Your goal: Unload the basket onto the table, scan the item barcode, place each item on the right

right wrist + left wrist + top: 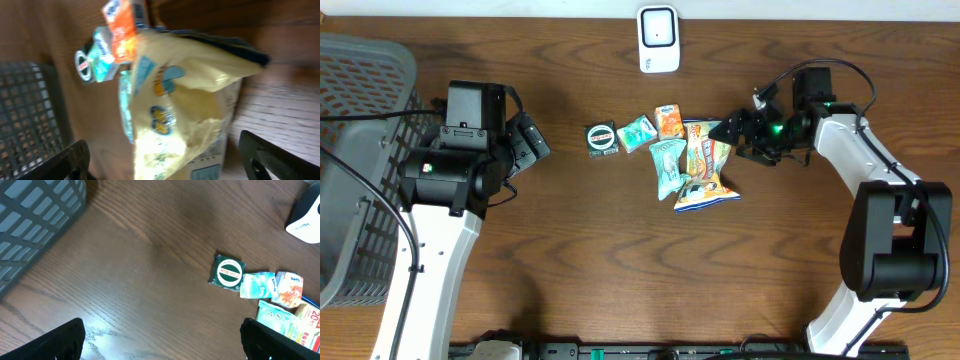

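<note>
"While the right tool [733, 128] stands spread at the right end of the snack bag [706, 170], what worries you most?"

"Its neighbours. That bag lies mid-worktop [620, 260], overlapping a pale teal packet [666, 163] on its left, with an orange packet [669, 120] just beside its far end. A low bite could drag one along, or catch two at once."

"And the grip itself?"

"From the wrist view, the fingers [75, 157] straddle the bag with nothing pinched. It looks puffy and slick. If they close on a crinkled corner, I'd guess it slides out or swings during the lift."

"Then the scan?"

"I can't see a barcode on any face shown. If it ends up turned away from the white scanner [658, 40] at the far edge, no read comes."

"And the left tool [532, 142]?"

"Spread too, and empty. It hangs near the grey basket [360, 90], well apart from the pile. No clash is likely unless both arms reach for the middle."
</note>
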`<action>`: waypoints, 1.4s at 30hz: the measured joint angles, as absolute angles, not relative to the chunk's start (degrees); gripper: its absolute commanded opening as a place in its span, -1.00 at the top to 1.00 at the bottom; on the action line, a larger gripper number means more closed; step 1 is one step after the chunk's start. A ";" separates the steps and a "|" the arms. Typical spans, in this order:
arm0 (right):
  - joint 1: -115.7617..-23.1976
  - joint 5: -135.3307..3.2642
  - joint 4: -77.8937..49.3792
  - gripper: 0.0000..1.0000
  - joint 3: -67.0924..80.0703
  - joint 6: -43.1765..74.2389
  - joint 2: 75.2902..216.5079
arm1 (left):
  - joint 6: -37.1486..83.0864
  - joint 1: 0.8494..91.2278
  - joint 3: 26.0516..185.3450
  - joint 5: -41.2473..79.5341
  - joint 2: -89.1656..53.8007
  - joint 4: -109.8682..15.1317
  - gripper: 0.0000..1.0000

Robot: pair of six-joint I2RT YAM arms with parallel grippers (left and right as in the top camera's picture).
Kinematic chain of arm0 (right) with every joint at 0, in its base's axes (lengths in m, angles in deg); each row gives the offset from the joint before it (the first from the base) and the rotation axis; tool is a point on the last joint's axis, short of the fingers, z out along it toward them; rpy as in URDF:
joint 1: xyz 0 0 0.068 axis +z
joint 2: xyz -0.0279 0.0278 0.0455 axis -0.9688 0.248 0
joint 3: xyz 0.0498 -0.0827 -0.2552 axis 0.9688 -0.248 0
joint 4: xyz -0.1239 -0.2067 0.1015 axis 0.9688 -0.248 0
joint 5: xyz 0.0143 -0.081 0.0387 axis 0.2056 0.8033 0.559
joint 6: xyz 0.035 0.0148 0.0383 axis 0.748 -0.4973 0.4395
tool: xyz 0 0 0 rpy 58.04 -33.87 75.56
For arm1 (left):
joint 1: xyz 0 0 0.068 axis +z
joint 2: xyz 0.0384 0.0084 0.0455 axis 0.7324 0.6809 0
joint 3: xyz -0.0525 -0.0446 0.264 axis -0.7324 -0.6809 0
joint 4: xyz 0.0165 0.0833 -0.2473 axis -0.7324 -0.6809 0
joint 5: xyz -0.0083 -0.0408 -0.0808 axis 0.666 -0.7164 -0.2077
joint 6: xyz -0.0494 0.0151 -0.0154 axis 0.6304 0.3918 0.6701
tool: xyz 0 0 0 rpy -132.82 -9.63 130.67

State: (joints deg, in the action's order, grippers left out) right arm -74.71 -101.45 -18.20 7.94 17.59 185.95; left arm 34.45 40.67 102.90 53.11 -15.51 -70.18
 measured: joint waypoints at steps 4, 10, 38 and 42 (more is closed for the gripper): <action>-74.21 -101.76 -18.46 -0.99 7.99 16.36 183.70 | 34.45 40.67 102.90 53.11 -15.51 -70.18 -0.96; -70.56 -88.86 -23.21 -0.99 8.10 16.01 183.20 | 34.45 40.67 102.90 53.11 -15.51 -70.18 -0.96; -69.10 -71.44 -27.38 0.60 12.64 13.02 174.11 | 34.45 40.67 102.90 53.11 -15.51 -70.18 -0.96; -68.59 -70.09 -30.11 0.32 12.64 12.82 175.53 | 34.45 40.67 102.90 53.11 -15.51 -70.18 -0.96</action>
